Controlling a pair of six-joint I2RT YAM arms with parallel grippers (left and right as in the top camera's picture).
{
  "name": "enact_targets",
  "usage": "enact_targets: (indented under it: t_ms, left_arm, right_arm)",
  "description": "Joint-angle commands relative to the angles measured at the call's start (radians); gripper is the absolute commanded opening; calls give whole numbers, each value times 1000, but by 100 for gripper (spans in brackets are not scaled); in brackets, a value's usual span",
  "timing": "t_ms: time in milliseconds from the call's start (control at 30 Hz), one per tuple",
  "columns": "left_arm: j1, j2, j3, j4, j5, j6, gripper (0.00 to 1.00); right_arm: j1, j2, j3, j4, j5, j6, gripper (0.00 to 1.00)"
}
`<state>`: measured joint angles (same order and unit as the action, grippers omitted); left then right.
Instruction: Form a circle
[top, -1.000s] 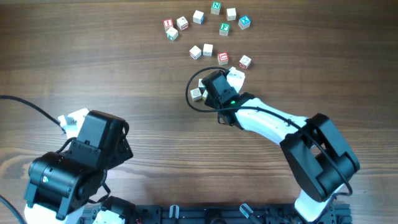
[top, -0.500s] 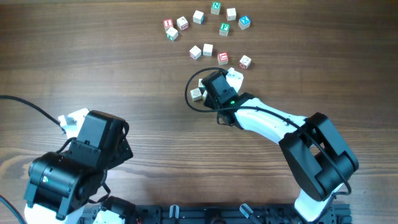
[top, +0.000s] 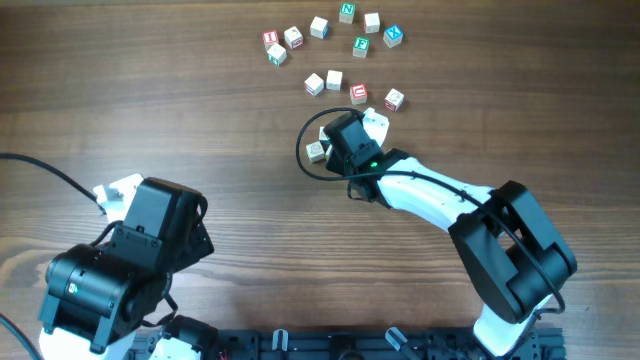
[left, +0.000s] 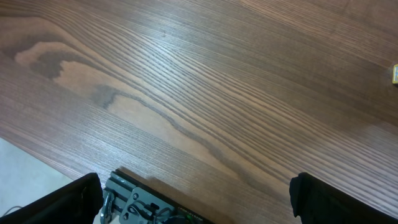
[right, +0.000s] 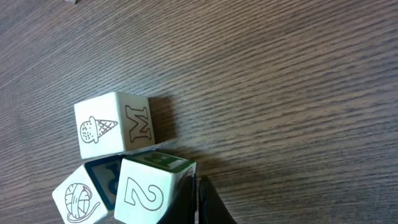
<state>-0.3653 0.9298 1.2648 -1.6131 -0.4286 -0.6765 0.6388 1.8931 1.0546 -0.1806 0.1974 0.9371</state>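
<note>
On the left, the left gripper (left: 196, 199) hangs spread wide over bare desk (left: 199, 74) at the near-left corner, grasping nothing, exactly where it was a second ago. Moving right, the one small change shows in the overhead view: the right gripper (top: 345, 128) has crept a touch to the left and away, while the small clump of cubes (top: 318, 150) at its tip has stayed put. Its fingers (right: 202, 202) are clenched together with nothing between them, and they seem to rest against the near side of the green-edged "2" cube (right: 146, 190), so it looks more like a push than a grip. In the right wrist view that cube sits against a blue-sided yarn-ball cube (right: 78, 202) and an "M" cube with an ice-cream cone (right: 112, 124) just beyond. For the task this likely means the clump is to be nudged toward the others, with little progress in that second. The circle itself is not yet formed: the loose cubes (top: 335, 80) lie at the far middle of the desk as a ragged arc, its long axis running left to right, from the red-lettered cube (top: 270, 38) to the blue-lettered one (top: 393, 35), bulging away at the green "N" cube (top: 347, 12), with a second short row nearer; the near-left side, where the clump sits, is still open.
</note>
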Motion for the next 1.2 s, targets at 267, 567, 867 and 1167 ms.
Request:
enact_targets:
  t_ms: [267, 567, 867, 1167]
  left_arm:
    - [6, -2, -3, 0, 1, -16, 100]
    - [6, -2, -3, 0, 1, -16, 100]
    - [6, -2, -3, 0, 1, -16, 100]
    - [6, -2, -3, 0, 1, -16, 100]
  right_arm:
    - [3, 15, -1, 5, -23, -21, 5]
    - [3, 15, -1, 5, -24, -21, 5]
    - [3, 15, -1, -8, -42, -20, 5]
    - [3, 15, -1, -10, -42, -20, 5]
